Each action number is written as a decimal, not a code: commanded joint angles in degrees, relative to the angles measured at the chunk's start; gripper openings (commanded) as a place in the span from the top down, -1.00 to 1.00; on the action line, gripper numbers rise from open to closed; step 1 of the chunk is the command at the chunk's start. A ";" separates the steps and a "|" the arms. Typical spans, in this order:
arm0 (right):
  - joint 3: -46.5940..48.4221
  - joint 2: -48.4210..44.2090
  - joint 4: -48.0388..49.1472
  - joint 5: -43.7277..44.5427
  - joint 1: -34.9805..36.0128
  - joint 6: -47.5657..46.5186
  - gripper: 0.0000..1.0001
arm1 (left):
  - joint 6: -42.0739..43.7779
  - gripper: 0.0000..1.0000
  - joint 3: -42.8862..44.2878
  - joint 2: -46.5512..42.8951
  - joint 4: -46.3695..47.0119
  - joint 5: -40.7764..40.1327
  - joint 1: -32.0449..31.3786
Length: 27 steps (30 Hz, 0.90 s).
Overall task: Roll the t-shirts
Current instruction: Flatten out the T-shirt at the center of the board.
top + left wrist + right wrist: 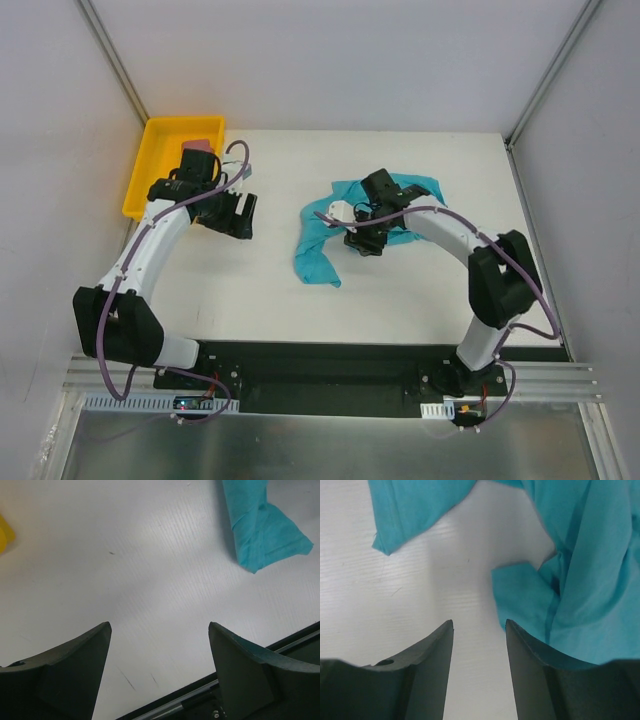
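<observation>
A turquoise t-shirt (318, 245) lies crumpled on the white table, right of centre. It also shows in the left wrist view (265, 530) and the right wrist view (590, 570). My right gripper (362, 243) (479, 625) hovers over the shirt's middle, open, with only bare table between the fingers. A cloth fold lies just beside the right finger (530, 680). A bit of rose-red cloth (200, 146) shows in the yellow tray, mostly hidden by my left arm. My left gripper (238, 215) (159, 627) is wide open and empty over bare table, left of the turquoise shirt.
The yellow tray (150, 160) stands at the table's far left corner; its edge shows in the left wrist view (4, 535). White walls enclose the table at the back and sides. A black base rail (330, 360) runs along the near edge.
</observation>
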 commanded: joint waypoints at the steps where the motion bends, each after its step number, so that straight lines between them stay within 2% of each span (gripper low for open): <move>1: 7.33 5.98 -0.95 -2.15 1.35 -6.57 0.01 | -0.74 -0.58 -2.33 -3.82 -1.91 -1.59 1.65; 10: 10.60 12.50 -4.56 -2.33 1.61 -10.35 0.08 | -0.74 -0.60 -4.26 -5.06 -2.27 -1.15 4.55; 22: 13.41 18.91 -5.26 0.74 1.70 -11.59 0.09 | -0.74 -0.61 -2.68 -2.95 -2.35 0.08 5.26; 25: 14.55 21.02 -5.44 3.73 2.31 -11.68 0.28 | -0.92 -0.60 -2.24 -1.99 -2.35 0.96 5.35; 26: 14.81 21.29 -5.44 4.08 2.49 -11.68 0.50 | -1.27 -0.59 -2.16 -1.63 -2.27 1.31 5.26; 27: 14.82 21.38 -5.44 4.26 2.40 -11.59 0.60 | -1.36 -0.59 -2.07 -1.28 -2.27 2.09 5.26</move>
